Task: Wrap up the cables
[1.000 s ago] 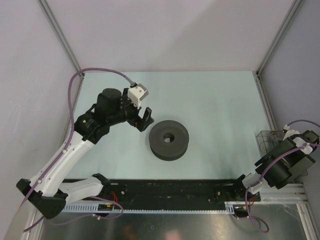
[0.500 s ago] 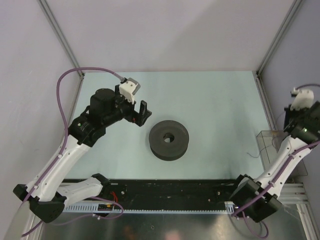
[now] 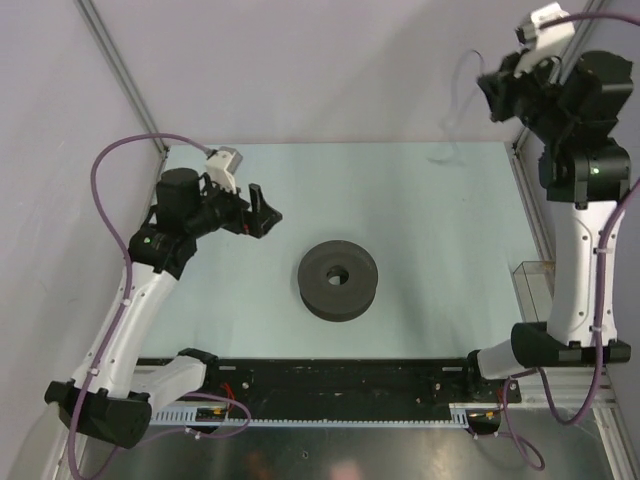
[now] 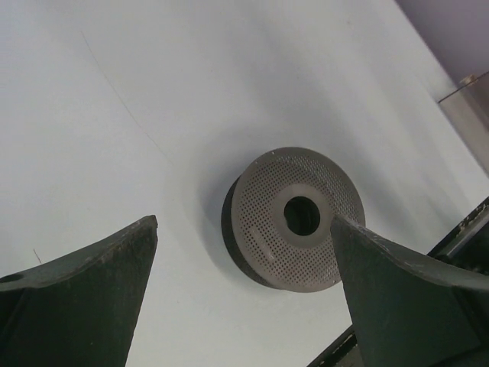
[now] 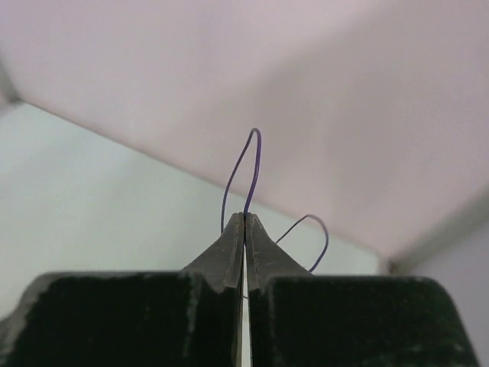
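The cable is a very thin purple wire [image 5: 253, 157]. My right gripper [image 5: 244, 216] is shut on it, and two small loops stick out past the fingertips. In the top view the right gripper [image 3: 492, 92] is raised high at the back right, and the wire [image 3: 456, 95] hangs from it in a loose curl above the table. The dark grey spool [image 3: 338, 279] lies flat mid-table. My left gripper [image 3: 264, 212] is open and empty, left of the spool and above the table. The spool [image 4: 294, 218] shows between its spread fingers.
A clear plastic box [image 3: 530, 285] stands at the table's right edge. A black rail [image 3: 340, 378] runs along the near edge between the arm bases. Grey walls with metal posts [image 3: 120, 70] close in the left, back and right.
My right arm has swung up from beside the clear box to high at the back right, lifting the wire with it. My left gripper has drawn back to the left, away from the spool.
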Controlling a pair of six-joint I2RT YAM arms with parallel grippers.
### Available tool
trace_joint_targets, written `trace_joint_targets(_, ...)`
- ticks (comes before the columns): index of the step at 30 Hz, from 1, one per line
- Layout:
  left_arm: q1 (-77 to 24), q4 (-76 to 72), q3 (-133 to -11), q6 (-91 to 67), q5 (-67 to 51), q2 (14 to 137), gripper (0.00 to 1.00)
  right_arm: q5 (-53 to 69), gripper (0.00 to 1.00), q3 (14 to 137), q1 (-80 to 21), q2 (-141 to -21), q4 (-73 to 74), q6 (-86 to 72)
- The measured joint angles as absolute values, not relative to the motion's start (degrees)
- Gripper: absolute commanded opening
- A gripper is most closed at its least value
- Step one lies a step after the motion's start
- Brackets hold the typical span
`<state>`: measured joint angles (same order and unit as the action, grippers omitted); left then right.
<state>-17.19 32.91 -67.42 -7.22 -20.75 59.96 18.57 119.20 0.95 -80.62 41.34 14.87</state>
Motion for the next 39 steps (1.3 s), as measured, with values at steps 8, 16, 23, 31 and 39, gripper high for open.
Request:
trace_joint_targets(8,-11.6,30.24,-66.92,-6.63,-28.99,59.2,0.99,18.48,0.0,124.49,-13.93,-84.79,35.16,10.48)
trace_joint_targets(16,-11.44,28.6,-62.11,-0.36,-30.13,59.83,0.97,17.82,0.0,92.36,-18.04,-80.2,30.04,11.97)
trace_joint_targets(23,-11.2,28.42,-57.52,5.08,-28.38,65.45,0.94,16.45,0.0,74.39,-16.47,-86.15,34.24,16.4)
trace_joint_targets(31,-10.94,28.42,-57.17,10.0,-27.88,72.71,0.85,16.01,0.0,73.12,-11.64,-88.84,34.04,18.94)
trace_joint_targets(39,-11.09,27.03,-65.12,11.6,-31.86,86.41,0.79,16.43,0.0,73.1,-9.54,-88.84,25.08,18.9)
